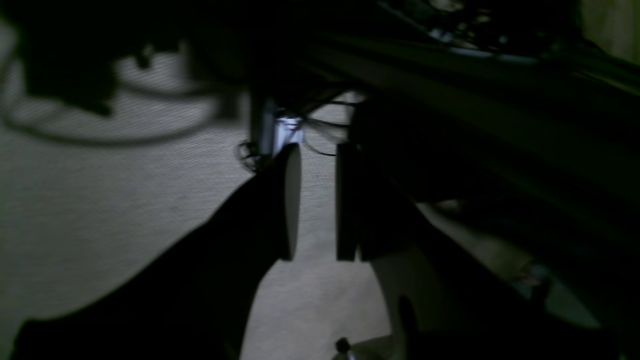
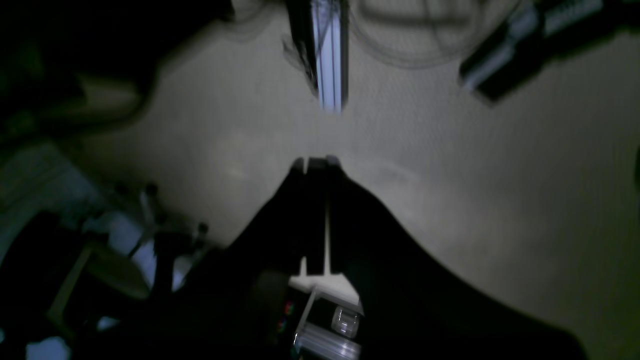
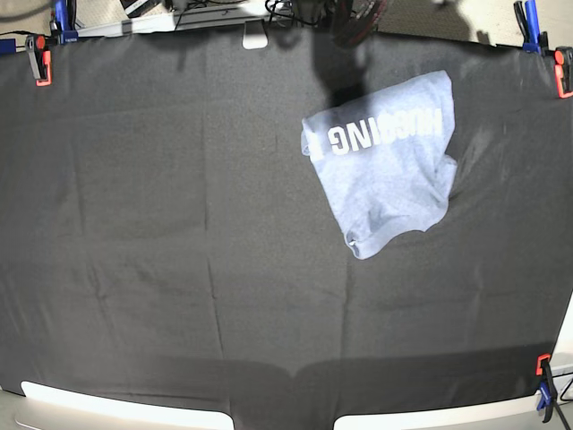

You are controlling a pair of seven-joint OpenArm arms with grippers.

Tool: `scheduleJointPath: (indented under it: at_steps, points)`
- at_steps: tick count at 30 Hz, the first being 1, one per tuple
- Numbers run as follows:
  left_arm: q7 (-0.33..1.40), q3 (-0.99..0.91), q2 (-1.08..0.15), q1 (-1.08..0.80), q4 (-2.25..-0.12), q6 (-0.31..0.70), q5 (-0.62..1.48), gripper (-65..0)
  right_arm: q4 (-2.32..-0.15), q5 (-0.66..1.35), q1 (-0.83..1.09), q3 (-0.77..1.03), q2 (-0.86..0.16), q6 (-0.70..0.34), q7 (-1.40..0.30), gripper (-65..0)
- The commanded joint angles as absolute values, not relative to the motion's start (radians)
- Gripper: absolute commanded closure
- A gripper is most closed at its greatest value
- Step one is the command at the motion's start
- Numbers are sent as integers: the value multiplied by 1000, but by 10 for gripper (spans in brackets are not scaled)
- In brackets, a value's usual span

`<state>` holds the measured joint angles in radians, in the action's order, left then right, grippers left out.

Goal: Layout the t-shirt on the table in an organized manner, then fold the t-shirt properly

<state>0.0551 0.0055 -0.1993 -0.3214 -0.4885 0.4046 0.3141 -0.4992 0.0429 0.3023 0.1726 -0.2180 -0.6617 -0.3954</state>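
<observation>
Grey-blue cotton, the t-shirt (image 3: 389,161), is seen crumpled on the table (image 3: 179,224), away from both grippers. The left gripper (image 1: 317,200) is parted and empty; the right gripper (image 2: 317,162) is closed on nothing.

My counter (image 3: 161,251) is wide, draped all over in black cloth (image 3: 134,179) that shows faint creases and a few long soft folds. Orange-and-blue clamps (image 3: 39,55) pinch the cloth at its corners: two at the far edge and one at the near corner (image 3: 543,387). One thing lies directly on it: the t-shirt (image 3: 389,170), light heathered blue-grey, bunched into a rough, skewed patch in the far part of the cloth. Its white block lettering (image 3: 385,133) faces up and reads upside down in the base view. One lower corner is curled over. Neither of my hands shows over the counter, so I cannot place the shirt against them.
</observation>
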Motion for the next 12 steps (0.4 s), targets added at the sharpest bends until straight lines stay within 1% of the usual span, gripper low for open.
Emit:
scheduleJointPath:
  at_steps: [1, 3, 4, 5, 12]
  points:
    - [47, 1, -201, -320, -487, 382, 314, -113, -493, 29, 294, 174, -221, -680, -373, -71]
    - [33, 0, -189, -300, -481, 353, 315, -113, -487, 1, 280, 174, -208, -680, -311, -151]
    - [27, 0, -184, -293, -476, 339, 315, -113, -487, -1, 277, 174, -203, -680, -284, -179]
    - [25, 0, -181, -287, -471, 321, 314, -113, -487, -1, 277, 174, -197, -677, -257, -193]
    - [3, 0, -177, -278, -436, 313, 315, -113, -487, -1, 277, 174, -178, -673, -231, -194]
